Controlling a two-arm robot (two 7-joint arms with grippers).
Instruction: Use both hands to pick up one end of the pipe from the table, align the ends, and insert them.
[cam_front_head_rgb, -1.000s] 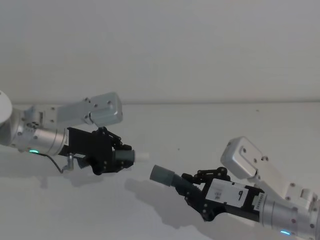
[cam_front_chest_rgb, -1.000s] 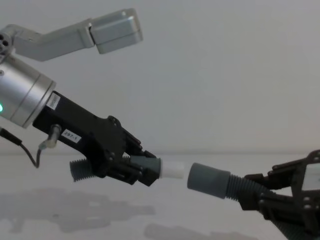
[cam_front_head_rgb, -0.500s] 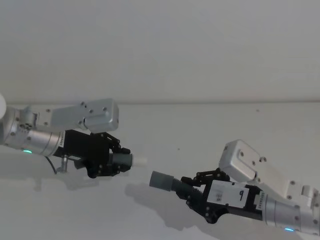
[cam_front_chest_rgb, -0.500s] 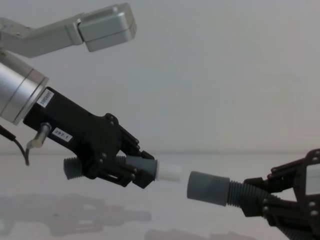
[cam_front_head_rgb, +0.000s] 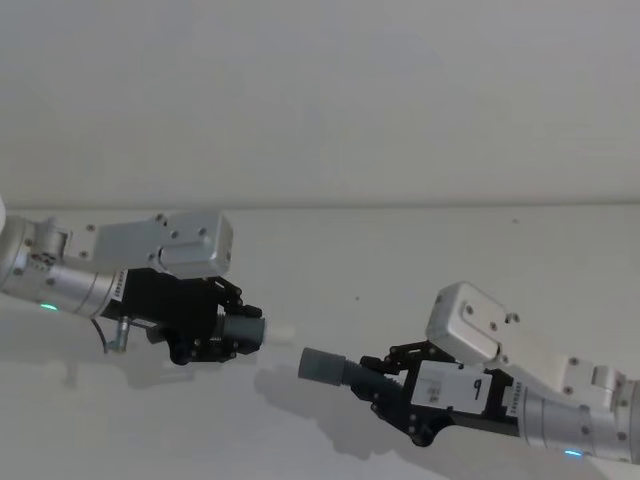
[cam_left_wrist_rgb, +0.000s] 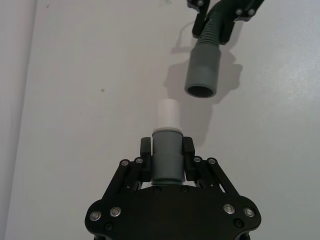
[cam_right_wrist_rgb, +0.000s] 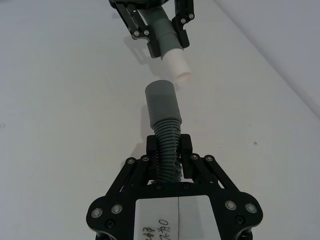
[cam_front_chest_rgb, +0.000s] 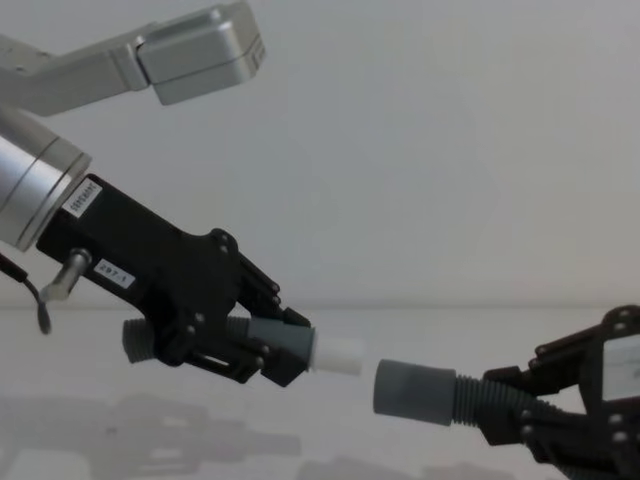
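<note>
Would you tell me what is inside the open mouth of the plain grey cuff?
The plain grey cuff shows a dark, hollow bore; the white tip sits outside it. Deeper inside is too dark to see.

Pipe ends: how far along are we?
Done: the left gripper is shut on the white-tipped cuff, the right gripper on the corrugated hose behind the plain grey cuff. In hand: the ends face each other, apart, slightly offset. Left: align and insert.
</note>
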